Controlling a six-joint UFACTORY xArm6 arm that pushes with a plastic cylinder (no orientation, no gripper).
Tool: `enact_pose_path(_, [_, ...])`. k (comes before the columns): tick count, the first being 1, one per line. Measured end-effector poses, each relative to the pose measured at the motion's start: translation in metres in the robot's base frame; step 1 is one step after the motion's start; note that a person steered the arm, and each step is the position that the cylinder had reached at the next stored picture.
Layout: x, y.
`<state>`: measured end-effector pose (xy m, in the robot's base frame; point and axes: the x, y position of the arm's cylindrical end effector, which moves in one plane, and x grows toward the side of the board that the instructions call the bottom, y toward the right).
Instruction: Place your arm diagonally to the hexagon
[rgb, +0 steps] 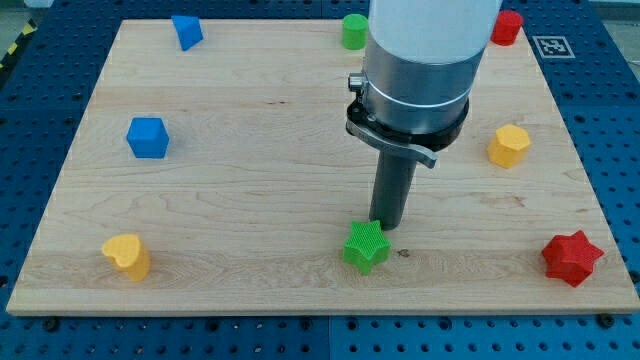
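Yellow hexagon (508, 146): near the board's right edge, mid-height, standing alone.
My tip (388, 226): well left of and below the hexagon, touching or just above the green star (366, 247); the contact is hard to judge.
Grasp: nothing held; the arm ends in a bare rod.
Neighbours: red star (572, 257) bottom right; red cylinder (507, 27) top right.
Wooden board (260, 200): light, grained.

Arm (430, 30): your white housing above a grey metal collar.
Clamp: black ring, apparently one screw.
Rod (393, 190): straight, dark.
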<state>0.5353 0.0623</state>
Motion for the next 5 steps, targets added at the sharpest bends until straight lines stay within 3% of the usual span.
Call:
enact_pose_path(1, [-0.005,0.000])
enact_pose_path(3, [-0.075,0.000])
enact_pose_path(5, [-0.080,0.000])
